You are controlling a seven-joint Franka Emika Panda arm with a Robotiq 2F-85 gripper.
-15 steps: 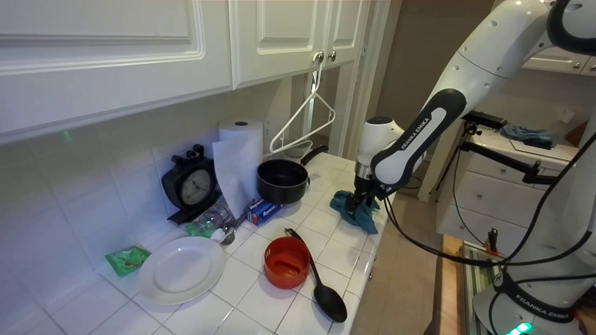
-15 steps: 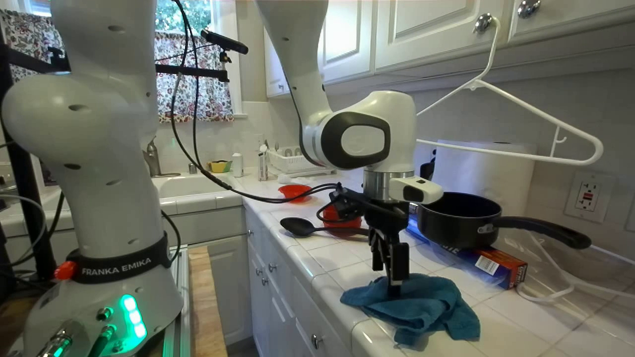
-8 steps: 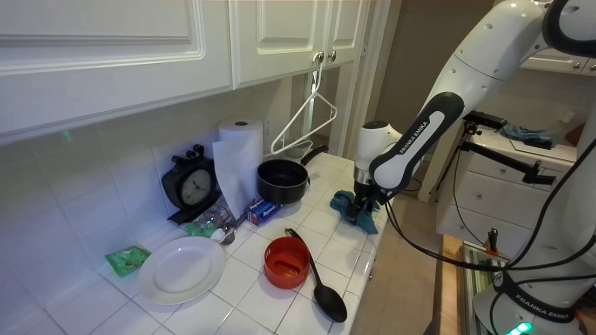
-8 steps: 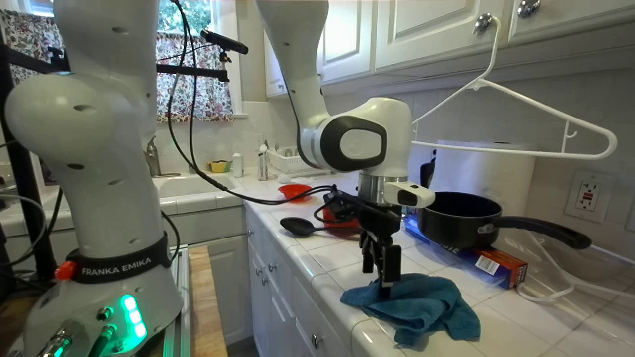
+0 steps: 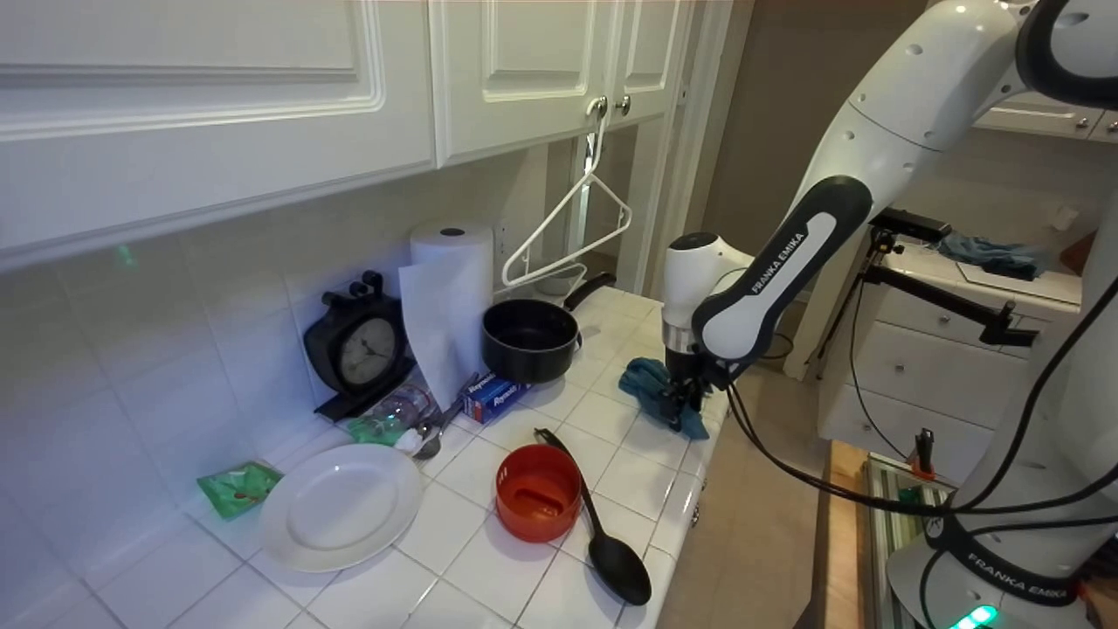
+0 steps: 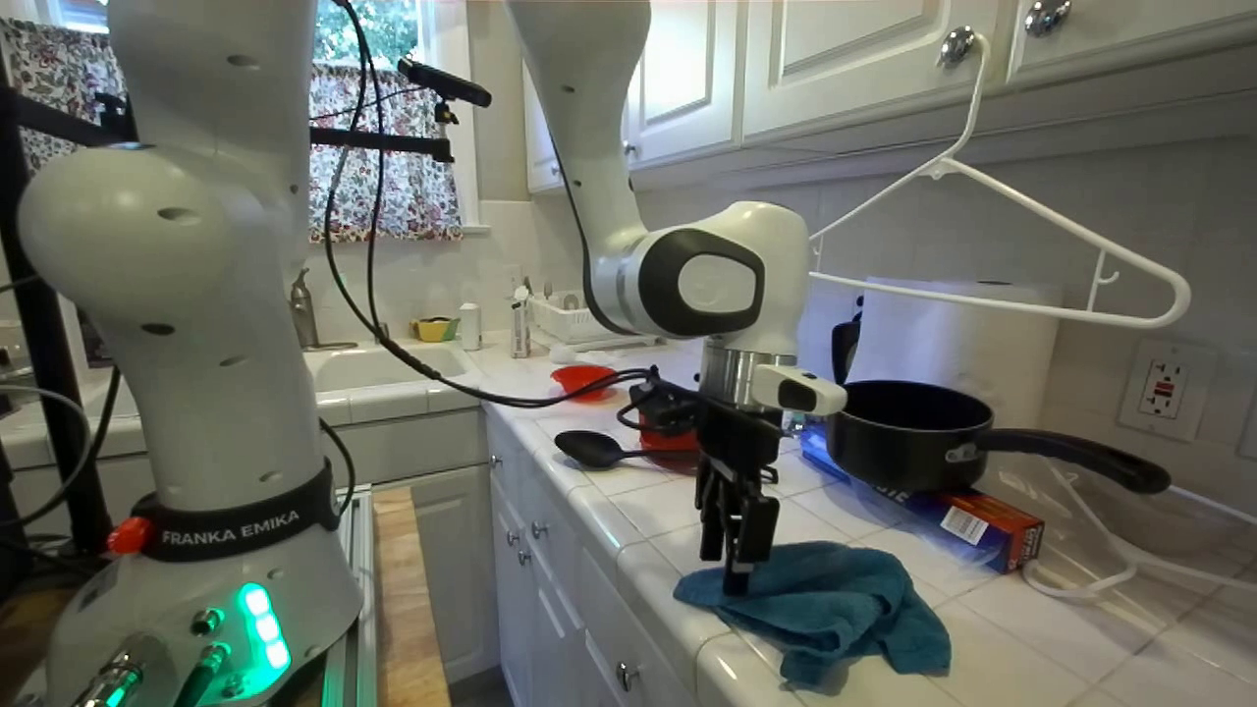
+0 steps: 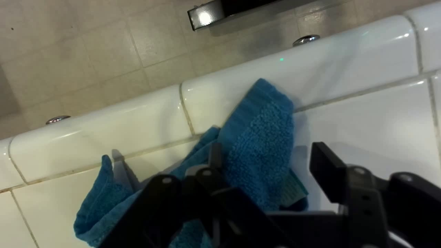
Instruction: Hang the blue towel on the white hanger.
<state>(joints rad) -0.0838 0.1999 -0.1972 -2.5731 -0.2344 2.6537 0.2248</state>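
Observation:
The blue towel (image 6: 864, 609) lies crumpled on the white tiled counter by its front edge. It also shows in an exterior view (image 5: 645, 380) and in the wrist view (image 7: 265, 137). My gripper (image 6: 732, 568) points down at the towel's edge nearest the robot. In the wrist view the gripper (image 7: 270, 162) is open. A raised fold of towel with a pale label (image 7: 293, 189) lies between its fingers; the right finger (image 7: 327, 172) is over bare tile, apart from the towel. The white hanger (image 6: 1061, 218) hangs from a cabinet knob and also shows in an exterior view (image 5: 590, 177).
A black pot (image 6: 908, 442) stands beside a foil box (image 6: 982, 530) and a paper towel roll (image 5: 452, 262). A red container (image 5: 537, 498), a black spoon (image 5: 620, 568) and a white plate (image 5: 341, 507) are farther along the counter. Upper cabinets (image 6: 864, 59) overhang it.
My gripper has moved a short way along the towel toward its edge nearest the robot, and slightly lower. The hanger sways a little. The towel has not visibly moved.

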